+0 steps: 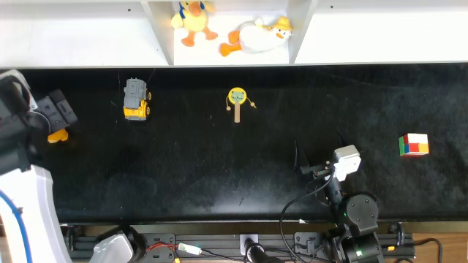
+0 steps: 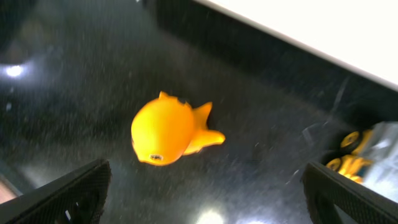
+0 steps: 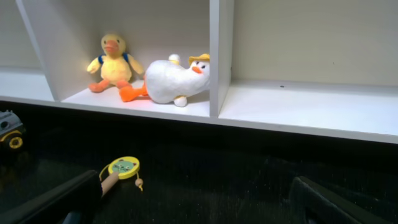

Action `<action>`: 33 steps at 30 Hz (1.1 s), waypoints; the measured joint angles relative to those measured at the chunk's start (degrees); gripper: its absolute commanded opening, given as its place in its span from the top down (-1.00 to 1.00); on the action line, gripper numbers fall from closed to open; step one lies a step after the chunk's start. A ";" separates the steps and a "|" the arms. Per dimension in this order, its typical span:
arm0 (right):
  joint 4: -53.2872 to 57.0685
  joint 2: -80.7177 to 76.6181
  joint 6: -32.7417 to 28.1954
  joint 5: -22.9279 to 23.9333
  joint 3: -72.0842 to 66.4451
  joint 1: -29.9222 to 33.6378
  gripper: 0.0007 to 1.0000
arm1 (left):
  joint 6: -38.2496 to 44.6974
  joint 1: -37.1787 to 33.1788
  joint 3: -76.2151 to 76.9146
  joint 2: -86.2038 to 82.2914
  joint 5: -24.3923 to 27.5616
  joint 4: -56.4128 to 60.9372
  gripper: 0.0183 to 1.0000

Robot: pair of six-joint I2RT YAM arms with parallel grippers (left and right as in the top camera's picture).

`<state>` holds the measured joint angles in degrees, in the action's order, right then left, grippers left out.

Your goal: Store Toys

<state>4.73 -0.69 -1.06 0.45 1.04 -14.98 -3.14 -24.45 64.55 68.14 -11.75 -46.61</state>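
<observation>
At the far left of the black table [image 1: 205, 175], my left pincer [image 2: 205, 169] hangs above the orange fish toy [image 2: 166, 132]. My two fingers are spread wide apart with nothing between them. The fish lies on the table with its tail fin pointing to the right, and it touches neither finger. From above, it peeks out just beneath the pincer's dark body, near the table's left edge.

Further right, and closer to the shelf, stands the grey and yellow toy truck [image 1: 137, 98], well apart from the fish. My left wrist camera catches part of it.

Toward the middle lies the rattle drum [image 1: 237, 102], flat on the table, with a yellow round head and a wooden handle that points away from the shelf. Behind it, the middle compartment of the white shelf [image 3: 216, 56] holds two soft toys. The yellow duck plush [image 3: 112, 62] sits upright at the left. The white duck plush [image 3: 177, 81] lies on its side just beside it, its orange feet toward the yellow one.

Right of the middle, near the table's front edge, my right pincer [image 3: 196, 183] sits well above the table and faces the shelf. Its fingers are parted and hold nothing.

At the far right, a many-coloured cube [image 1: 414, 145] rests on the table, well apart from everything else.
</observation>
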 measured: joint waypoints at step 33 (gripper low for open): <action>0.00 0.02 0.04 -0.02 0.00 0.00 -1.00 | 30.51 -28.15 -8.81 1.01 30.29 6.95 -0.99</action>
<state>4.73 -0.67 -1.02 0.43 1.04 -14.98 27.38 -52.60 55.75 69.14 18.55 -39.66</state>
